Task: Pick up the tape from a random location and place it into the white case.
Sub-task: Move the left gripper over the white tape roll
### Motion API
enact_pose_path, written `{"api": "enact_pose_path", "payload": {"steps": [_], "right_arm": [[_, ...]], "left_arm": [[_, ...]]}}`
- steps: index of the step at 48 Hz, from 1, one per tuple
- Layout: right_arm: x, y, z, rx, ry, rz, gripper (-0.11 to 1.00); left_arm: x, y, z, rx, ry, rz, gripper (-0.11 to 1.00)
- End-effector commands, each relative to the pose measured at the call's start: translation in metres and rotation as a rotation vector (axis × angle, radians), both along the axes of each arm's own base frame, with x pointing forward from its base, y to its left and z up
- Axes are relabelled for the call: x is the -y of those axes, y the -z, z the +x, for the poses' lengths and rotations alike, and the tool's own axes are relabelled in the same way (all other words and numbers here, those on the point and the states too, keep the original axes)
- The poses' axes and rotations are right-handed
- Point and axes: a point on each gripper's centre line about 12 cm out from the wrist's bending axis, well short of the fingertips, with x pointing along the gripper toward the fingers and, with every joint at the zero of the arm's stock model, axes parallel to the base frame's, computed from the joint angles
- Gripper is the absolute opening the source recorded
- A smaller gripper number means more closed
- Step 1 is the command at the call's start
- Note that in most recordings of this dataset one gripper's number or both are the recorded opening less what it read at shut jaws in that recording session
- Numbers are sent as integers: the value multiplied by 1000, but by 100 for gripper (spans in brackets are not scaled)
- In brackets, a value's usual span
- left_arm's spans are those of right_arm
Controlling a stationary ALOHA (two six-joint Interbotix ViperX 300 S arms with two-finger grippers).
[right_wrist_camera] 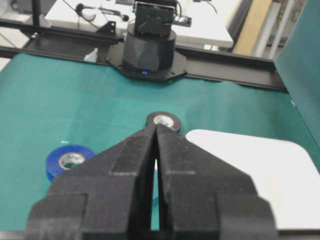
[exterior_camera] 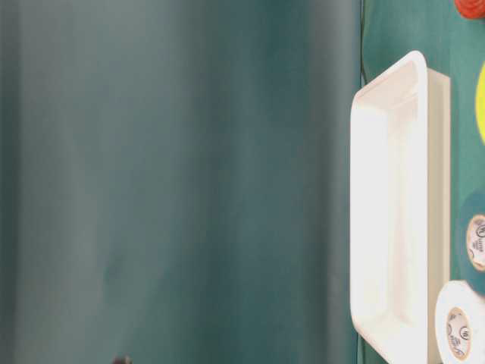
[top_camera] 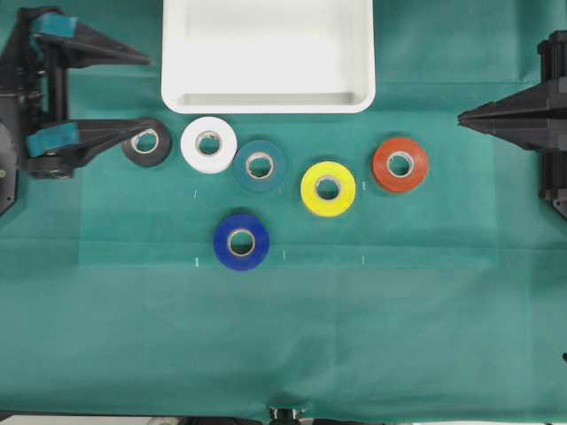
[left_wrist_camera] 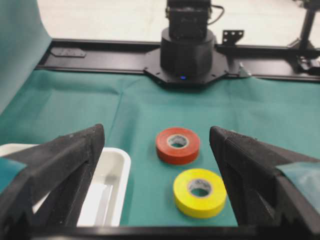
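The white tape point(top_camera: 209, 144) lay flat on the green cloth point(top_camera: 283, 336), just below the near rim of the white case point(top_camera: 267, 55) and not touching it as far as the overhead view showed. It sat in a loose row of rolls: a black roll point(top_camera: 147, 142) just to its left, a teal roll point(top_camera: 260, 166) touching or nearly touching its right edge, then a yellow roll point(top_camera: 328, 188) and a red roll point(top_camera: 400, 165) further right. A blue roll point(top_camera: 241, 242) lay apart, below the row.

The left gripper point(top_camera: 151, 91) stood released — its two fingers spread wide, one reaching toward the case's left corner, the other with its tip over the black roll. From its wrist camera the red roll point(left_wrist_camera: 177, 145) and yellow roll point(left_wrist_camera: 199, 192) showed between the parted fingers, with a corner of the case point(left_wrist_camera: 112, 175) at lower left.

The right gripper point(top_camera: 462, 116) was clenched on nothing, its fingers pressed together into one point at the right edge of the cloth, well apart from every roll. Its own camera looked past the closed tips to the black roll point(right_wrist_camera: 163, 120), the blue roll point(right_wrist_camera: 69, 160) and the case point(right_wrist_camera: 260, 170).

The case held nothing visible inside.
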Motion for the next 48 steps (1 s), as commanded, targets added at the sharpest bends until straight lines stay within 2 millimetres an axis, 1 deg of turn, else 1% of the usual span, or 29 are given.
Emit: {"api": "enact_pose_path", "payload": {"steps": [1,7,15,32,39,48], "right_arm": [[0,-10,3,23,0,-3,0],[0,-10,3,20,1,-3,0],[0,-9,3,14,0,-2,0],[0,-9,3,6,0,-2,0],[0,-7,3,-6,0,0,0],[0,-7,3,-14,2,2,0]], "left_arm": [[-4,-14,15,27,-11,4,99],[-8,-13,31,4,-21,2,99],[-9,-12,42,-11,-21,1,99],[-9,-11,41,-26,-21,-17,99],[-10,-12,44,-99,-27,-62,99],[-10,-12,49,-285,-30,-90,99]]}}
